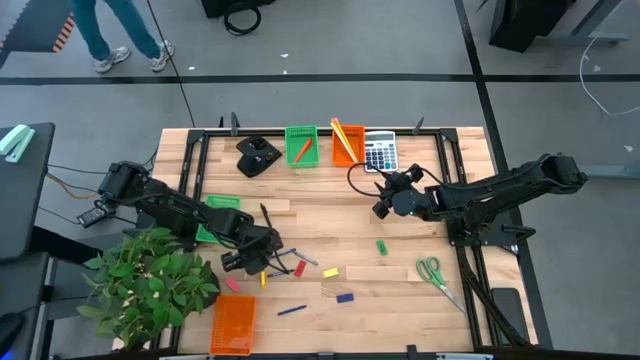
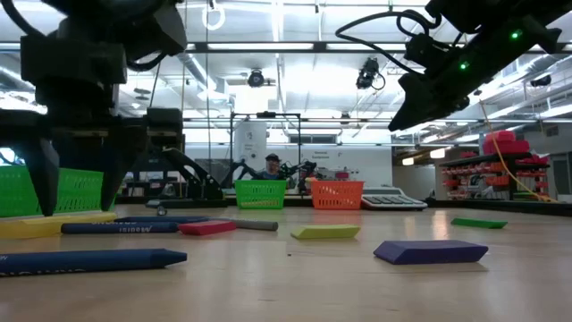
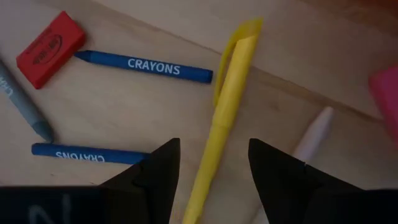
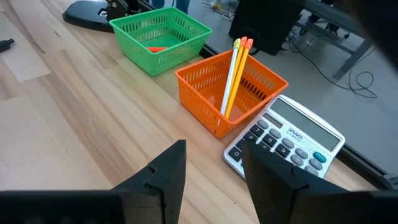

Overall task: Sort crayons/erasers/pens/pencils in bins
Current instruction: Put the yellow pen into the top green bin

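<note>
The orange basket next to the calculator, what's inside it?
Three long pencils lean inside the orange basket, their eraser tips poking above the rim. Its floor is largely hidden behind the mesh wall, so anything small lying flat there cannot be seen.

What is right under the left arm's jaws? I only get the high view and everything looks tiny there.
Observer: A yellow pen with a clip lies between the left gripper's open jaws, not yet gripped.
Operator: What are the blue sticks beside it?
Observer: The blue crayons; both are printed "CRAYONS".
Operator: What's the yellow in the orange bin by the calculator?
Observer: Two pencils, leaning side by side, eraser ends up.
</note>
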Robot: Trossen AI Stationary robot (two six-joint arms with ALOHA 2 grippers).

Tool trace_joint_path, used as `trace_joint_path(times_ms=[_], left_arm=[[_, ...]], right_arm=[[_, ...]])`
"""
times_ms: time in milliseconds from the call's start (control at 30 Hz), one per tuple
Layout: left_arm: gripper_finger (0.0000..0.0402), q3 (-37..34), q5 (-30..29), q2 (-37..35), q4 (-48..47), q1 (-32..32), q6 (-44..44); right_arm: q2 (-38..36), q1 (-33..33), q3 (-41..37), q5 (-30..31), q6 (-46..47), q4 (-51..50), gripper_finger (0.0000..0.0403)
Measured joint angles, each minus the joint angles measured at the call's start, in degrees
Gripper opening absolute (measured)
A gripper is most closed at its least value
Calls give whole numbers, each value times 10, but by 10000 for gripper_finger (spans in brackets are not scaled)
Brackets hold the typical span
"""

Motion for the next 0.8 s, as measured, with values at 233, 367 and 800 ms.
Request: trace_joint_path(times_ms=[233,367,800], left_arm=[[189,-11,11,32,27,-1,26],[172,-11,14,37,31,-1,30],[35,-12,13,39,36,2,41]], right_arm=[[0,0,0,-3,-3,-3,162],[0,0,0,-3,-4,-3,162],[0,0,0,-3,-5,-5,162]])
